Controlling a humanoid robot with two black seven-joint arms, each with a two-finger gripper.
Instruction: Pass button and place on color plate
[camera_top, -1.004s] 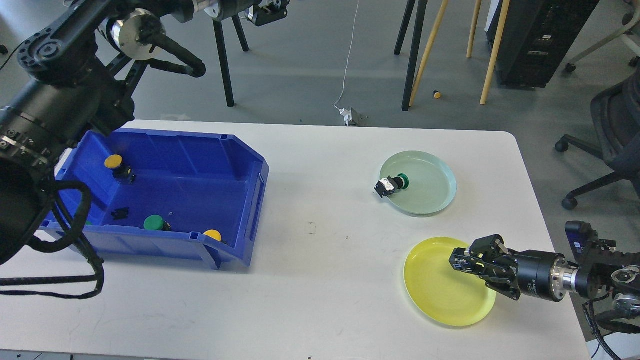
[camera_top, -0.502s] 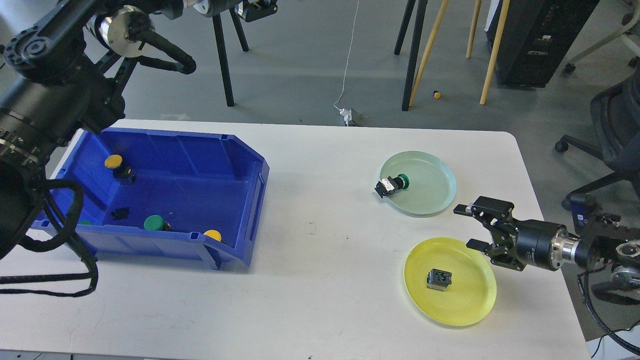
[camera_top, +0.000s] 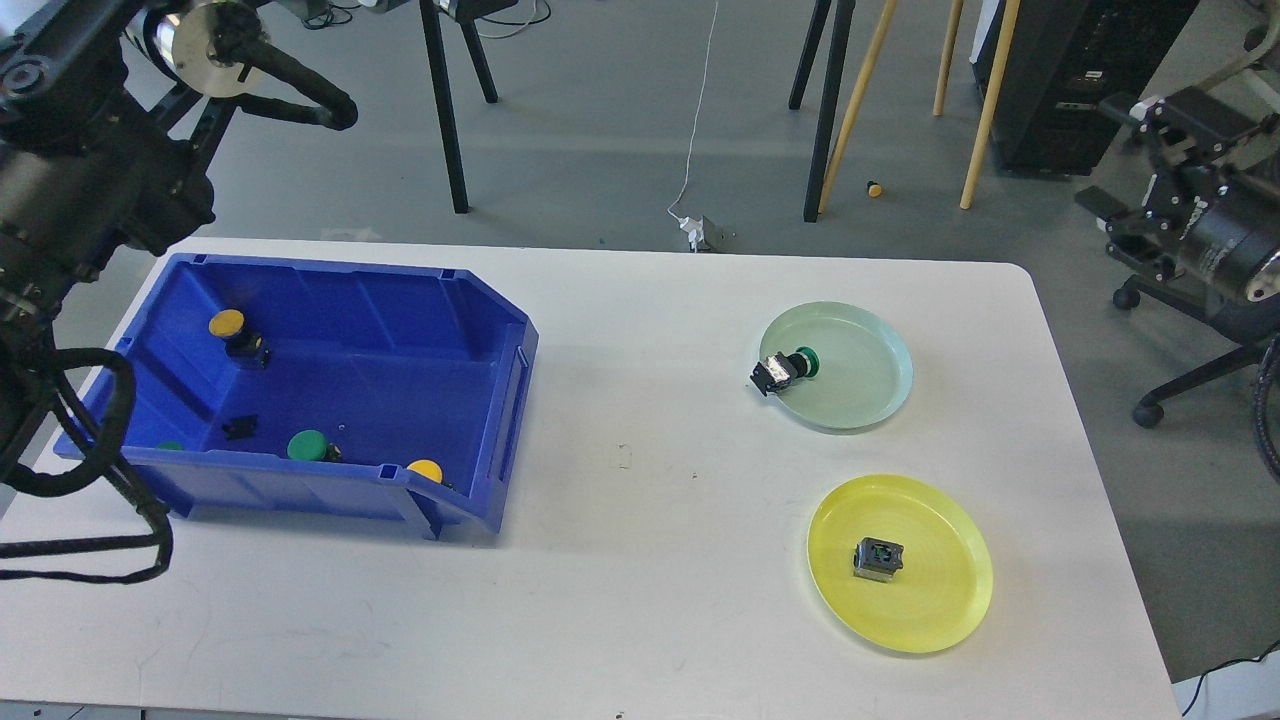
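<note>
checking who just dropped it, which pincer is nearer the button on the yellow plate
Right. The right pincer is raised beyond the table's right edge, up-right of the button on the yellow plate. The left pincer is out of view, top left.

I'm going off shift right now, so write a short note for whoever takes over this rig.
Right pincer: open, empty, raised off the table's right side. Left pincer: out of view.
Yellow plate: one button lies on it, cap down.
Green plate: green button lies across its left rim.
Blue bin: two yellow buttons and two green buttons remain.
Done: two buttons plated. Left: pass and plate the bin's buttons by colour.
</note>
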